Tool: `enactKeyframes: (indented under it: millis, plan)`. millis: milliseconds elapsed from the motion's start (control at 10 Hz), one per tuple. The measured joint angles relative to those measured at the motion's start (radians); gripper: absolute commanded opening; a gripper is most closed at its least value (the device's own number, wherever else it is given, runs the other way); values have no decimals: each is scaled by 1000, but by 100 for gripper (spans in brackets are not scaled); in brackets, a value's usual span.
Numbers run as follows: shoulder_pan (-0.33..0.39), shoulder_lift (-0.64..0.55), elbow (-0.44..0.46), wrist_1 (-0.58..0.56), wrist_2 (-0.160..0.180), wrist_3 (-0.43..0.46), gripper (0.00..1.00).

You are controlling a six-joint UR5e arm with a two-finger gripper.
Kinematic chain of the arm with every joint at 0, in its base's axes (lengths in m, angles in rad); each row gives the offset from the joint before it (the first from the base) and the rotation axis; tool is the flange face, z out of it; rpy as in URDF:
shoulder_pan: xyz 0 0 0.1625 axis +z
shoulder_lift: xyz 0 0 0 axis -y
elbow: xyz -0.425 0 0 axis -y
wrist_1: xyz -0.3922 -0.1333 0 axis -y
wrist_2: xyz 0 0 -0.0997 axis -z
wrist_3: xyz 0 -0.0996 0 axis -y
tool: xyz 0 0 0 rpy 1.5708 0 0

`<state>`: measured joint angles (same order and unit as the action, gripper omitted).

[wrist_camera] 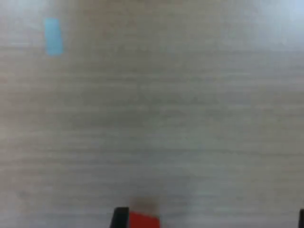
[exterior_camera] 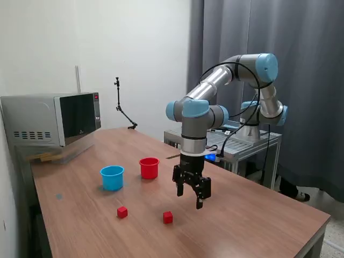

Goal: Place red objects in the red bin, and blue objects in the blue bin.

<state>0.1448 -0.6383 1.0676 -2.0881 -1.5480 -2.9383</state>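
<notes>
Two red cubes [exterior_camera: 122, 212] [exterior_camera: 168, 217] lie on the table [exterior_camera: 252, 220], unsorted; no blue cubes visible. My gripper [exterior_camera: 192, 196] hangs open, empty.

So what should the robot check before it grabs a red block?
1. Gripper empty: ok, nothing between its fingers in the exterior view.
2. Gripper open: ok, fingers apart.
3. Red cubes on the table: ok, one near the gripper, another further toward the exterior view's left.
4. Gripper lined up over a cube: cannot tell; the wrist view is blurred, with red at its edge.
5. Red cup upright: ok.
6. Blue cup upright: ok.
</notes>
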Motion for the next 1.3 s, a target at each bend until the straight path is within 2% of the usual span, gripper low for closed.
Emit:
enactKeyframes:
  millis: [800, 1300]
  plan:
    - [-14, 77, -84, -1, 9, -1, 100]
    - [-16, 99, -110, -1, 1, 3, 100]
